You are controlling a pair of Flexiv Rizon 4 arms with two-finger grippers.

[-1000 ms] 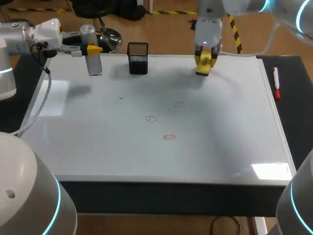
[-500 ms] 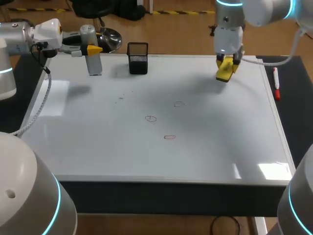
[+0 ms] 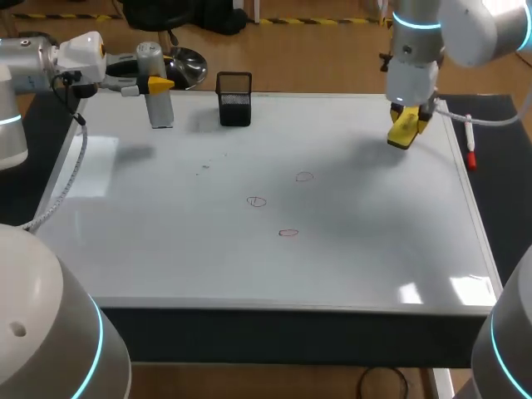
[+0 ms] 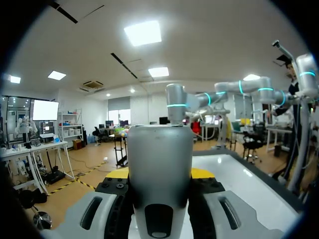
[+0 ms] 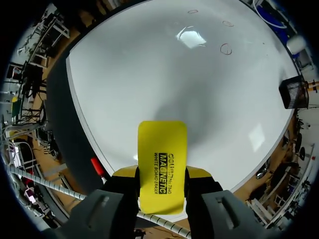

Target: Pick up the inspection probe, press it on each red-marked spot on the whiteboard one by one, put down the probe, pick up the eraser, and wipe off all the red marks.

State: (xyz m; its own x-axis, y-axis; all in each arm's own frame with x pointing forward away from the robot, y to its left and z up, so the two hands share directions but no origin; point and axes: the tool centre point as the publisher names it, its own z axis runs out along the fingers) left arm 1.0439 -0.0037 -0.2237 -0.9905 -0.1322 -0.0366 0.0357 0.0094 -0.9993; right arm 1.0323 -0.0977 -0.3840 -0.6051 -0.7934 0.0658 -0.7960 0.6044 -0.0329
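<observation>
Now | right jaws grasp eraser (image 3: pixel 405 129), tilted over whiteboard (image 3: pixel 249 266) | left jaws grasp probe (image 3: pixel 160 108)

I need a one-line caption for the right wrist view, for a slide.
Right gripper shut on the yellow eraser over the whiteboard, red marks ahead.

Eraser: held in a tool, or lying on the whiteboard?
Held: the right tool grips the eraser from both sides, above the whiteboard.

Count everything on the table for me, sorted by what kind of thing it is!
Red marks: 3
Yellow eraser: 1
Grey probe: 1
Black mesh cup: 1
Red pen: 1
Total: 7
</observation>
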